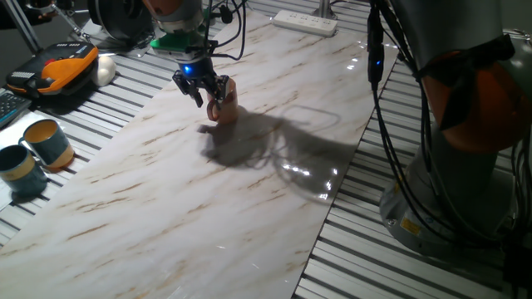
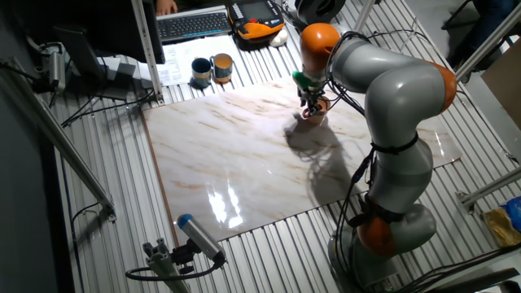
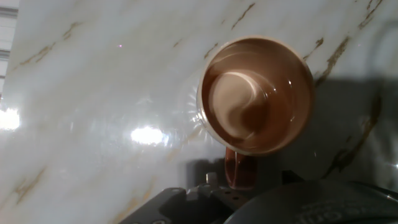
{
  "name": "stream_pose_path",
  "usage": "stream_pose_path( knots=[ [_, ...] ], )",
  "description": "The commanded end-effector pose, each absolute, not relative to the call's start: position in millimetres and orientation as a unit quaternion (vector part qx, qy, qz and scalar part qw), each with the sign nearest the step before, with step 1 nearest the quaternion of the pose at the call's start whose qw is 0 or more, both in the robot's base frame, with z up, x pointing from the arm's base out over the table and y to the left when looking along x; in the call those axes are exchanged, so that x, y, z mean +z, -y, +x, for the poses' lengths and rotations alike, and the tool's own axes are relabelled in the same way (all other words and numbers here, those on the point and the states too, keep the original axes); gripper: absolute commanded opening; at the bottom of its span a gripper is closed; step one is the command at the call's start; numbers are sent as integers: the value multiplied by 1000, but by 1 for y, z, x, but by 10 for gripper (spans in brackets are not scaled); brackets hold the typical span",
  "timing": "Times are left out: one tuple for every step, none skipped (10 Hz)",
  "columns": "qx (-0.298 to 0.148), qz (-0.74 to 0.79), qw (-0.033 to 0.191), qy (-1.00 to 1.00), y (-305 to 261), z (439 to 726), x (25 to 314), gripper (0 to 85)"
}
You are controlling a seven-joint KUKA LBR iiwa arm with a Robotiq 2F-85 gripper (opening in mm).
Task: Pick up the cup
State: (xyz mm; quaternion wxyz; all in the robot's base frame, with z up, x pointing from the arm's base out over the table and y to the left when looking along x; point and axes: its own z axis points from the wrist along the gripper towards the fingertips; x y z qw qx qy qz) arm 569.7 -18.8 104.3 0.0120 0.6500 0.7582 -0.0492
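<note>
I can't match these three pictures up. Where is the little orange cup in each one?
One fixed view: the cup stands upper centre on the marble board, under the gripper.
The other fixed view: upper right of centre, at the arm's tip.
Hand view: seen from above, right of centre, handle pointing down.
Shared landmark: the veined marble board.

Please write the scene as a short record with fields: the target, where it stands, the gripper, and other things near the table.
target: the cup, salmon orange, upright, handle visible in the hand view
surface: marble board
gripper: gripper directly over the cup, at its rim; open or shut cannot be told
grasp: not confirmed; cup seems to stand on the board
other things: two teal mugs beside the board, power strip at the far edge
</note>
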Motion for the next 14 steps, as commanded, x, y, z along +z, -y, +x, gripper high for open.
stream_pose_path(
  knots=[
    [-49,650,12,-758,19,570,104,510],
    [-49,652,12,-757,20,570,103,510],
    [-49,654,11,-755,21,571,102,510],
    [-47,657,11,-753,22,573,100,510],
    [-46,658,11,-751,22,573,99,510],
    [-47,661,10,-749,22,573,100,510],
    [-46,661,10,-749,22,572,100,510],
    [-46,661,10,-749,23,572,99,510],
    [-45,659,10,-750,25,572,98,510],
    [-44,658,11,-752,27,571,97,510],
    [-43,657,11,-753,27,571,97,510],
    [-42,657,11,-753,27,570,96,510],
    [-42,656,11,-754,27,570,96,510],
    [-41,655,11,-754,28,570,96,510]
  ],
)
